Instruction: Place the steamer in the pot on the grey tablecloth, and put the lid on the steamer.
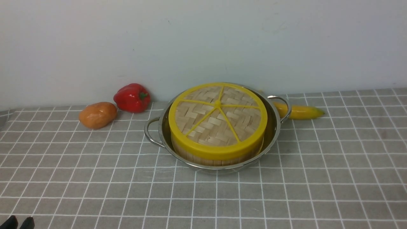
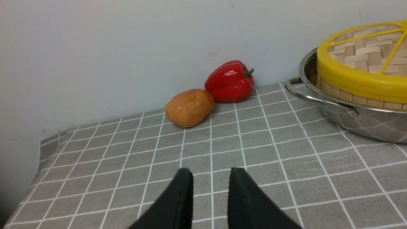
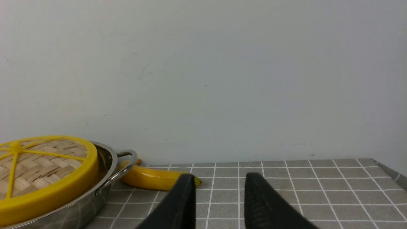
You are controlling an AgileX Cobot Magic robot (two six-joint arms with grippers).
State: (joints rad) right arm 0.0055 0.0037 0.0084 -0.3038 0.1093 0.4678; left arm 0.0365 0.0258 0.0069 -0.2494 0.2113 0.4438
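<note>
Both grippers, left [image 2: 210, 173] and right [image 3: 220, 178], parted and empty! Lid [image 1: 219, 116] on, steamer [image 1: 216, 156] in pot [image 1: 276, 140]; just stay clear, I'd say.

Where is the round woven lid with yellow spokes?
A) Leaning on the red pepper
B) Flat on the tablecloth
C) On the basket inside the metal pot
C: the lid caps the basket, which sits within the rim of the pot.
</note>
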